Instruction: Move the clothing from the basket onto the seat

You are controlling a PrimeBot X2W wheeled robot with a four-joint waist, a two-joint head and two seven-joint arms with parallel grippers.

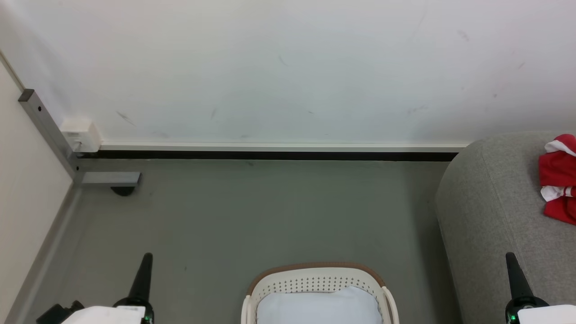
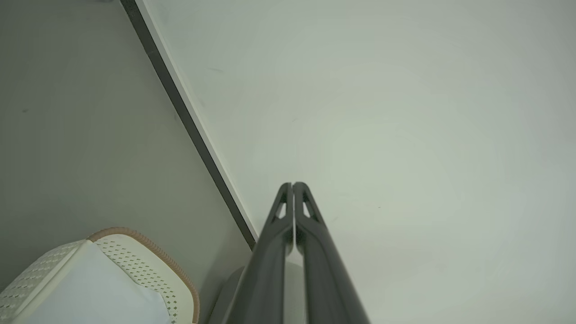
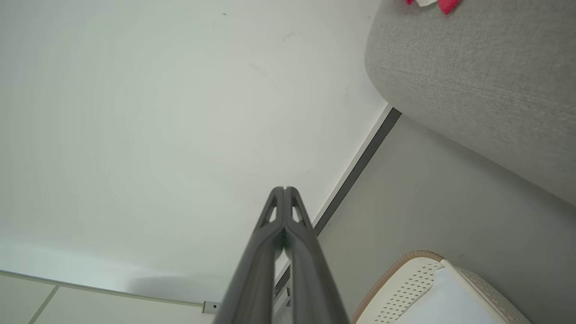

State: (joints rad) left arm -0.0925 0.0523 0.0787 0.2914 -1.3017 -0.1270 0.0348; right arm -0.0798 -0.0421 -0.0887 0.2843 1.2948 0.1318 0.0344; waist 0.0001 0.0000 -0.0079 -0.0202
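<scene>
Red clothing (image 1: 559,177) with white trim lies on the grey seat (image 1: 495,211) at the right edge of the head view; a scrap of the clothing (image 3: 443,4) tops the seat (image 3: 472,67) in the right wrist view. The cream basket (image 1: 315,281) with a brown rim sits on the floor at bottom centre, holding a pale liner cloth (image 1: 319,306). My left gripper (image 1: 147,257) rises at lower left, shut and empty, left of the basket (image 2: 144,265). My right gripper (image 1: 510,256) stands shut and empty at lower right, in front of the seat. Both point toward the wall.
A white wall (image 1: 288,67) with a dark baseboard (image 1: 270,155) runs across the back. A metal frame leg (image 1: 49,130) with a white box (image 1: 81,134) stands at the left corner. Grey floor (image 1: 252,211) lies between wall, basket and seat.
</scene>
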